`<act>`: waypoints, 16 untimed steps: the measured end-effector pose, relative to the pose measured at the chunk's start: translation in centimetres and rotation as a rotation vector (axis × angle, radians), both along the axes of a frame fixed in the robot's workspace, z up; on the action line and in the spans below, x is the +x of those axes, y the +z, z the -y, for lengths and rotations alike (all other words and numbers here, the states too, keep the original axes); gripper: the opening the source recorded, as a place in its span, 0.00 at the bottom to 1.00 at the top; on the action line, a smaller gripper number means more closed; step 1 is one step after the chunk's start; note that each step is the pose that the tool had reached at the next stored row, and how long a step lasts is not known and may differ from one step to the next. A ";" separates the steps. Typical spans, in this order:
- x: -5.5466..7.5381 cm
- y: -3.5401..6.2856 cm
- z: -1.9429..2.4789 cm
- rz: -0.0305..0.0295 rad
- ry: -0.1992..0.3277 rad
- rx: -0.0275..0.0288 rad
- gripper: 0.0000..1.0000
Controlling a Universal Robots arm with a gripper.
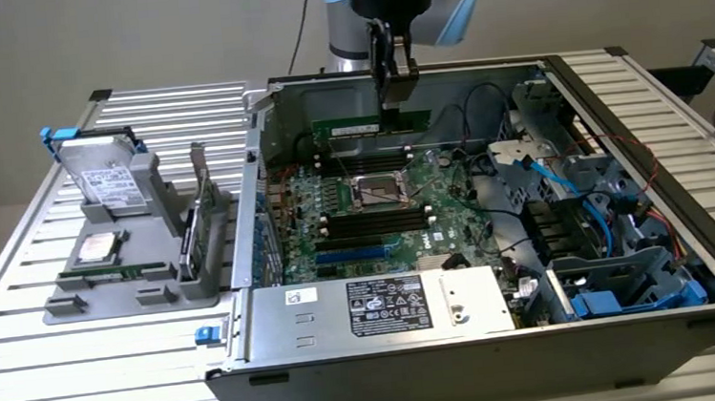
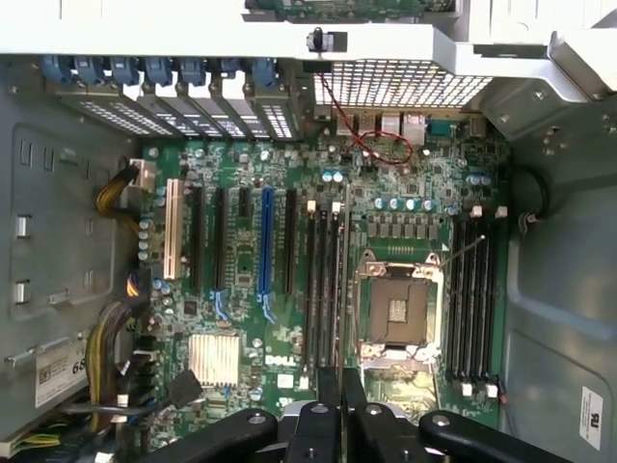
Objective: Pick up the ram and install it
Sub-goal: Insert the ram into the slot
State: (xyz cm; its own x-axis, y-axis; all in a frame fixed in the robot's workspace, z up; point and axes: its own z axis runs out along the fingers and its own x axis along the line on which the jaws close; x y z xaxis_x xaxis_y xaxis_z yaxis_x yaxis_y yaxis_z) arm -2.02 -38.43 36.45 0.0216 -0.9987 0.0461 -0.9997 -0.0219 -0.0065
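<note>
Tool [image 1: 398, 104] clenched on the ram [image 1: 354, 124], stick held level above the motherboard [image 2: 289, 193] inside the open case [image 1: 346, 383]. Board logo [image 2: 273, 359] reads DELL; ram label too small to read.

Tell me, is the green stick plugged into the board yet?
Out. The ram hangs level above the motherboard, pinched by the gripper, clear of the slots.

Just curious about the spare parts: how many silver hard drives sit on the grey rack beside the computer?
1. The upright hard drive stands at the back of the grey rack; the flat processor lies in front of it. Others may be hidden.
</note>
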 end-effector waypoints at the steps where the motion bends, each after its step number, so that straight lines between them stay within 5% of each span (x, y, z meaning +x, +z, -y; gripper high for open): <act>1: 0.0 -0.12 0.00 0.0004 0.000 -0.0004 0.13; 16: 0.0 -1.26 0.00 0.0062 0.000 -0.0096 0.13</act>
State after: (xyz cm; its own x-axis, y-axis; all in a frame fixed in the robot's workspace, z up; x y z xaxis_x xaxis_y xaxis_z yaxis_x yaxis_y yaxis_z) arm -2.03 -38.43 35.18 0.0212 -0.9982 0.0558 -0.9997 -0.0219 -0.0124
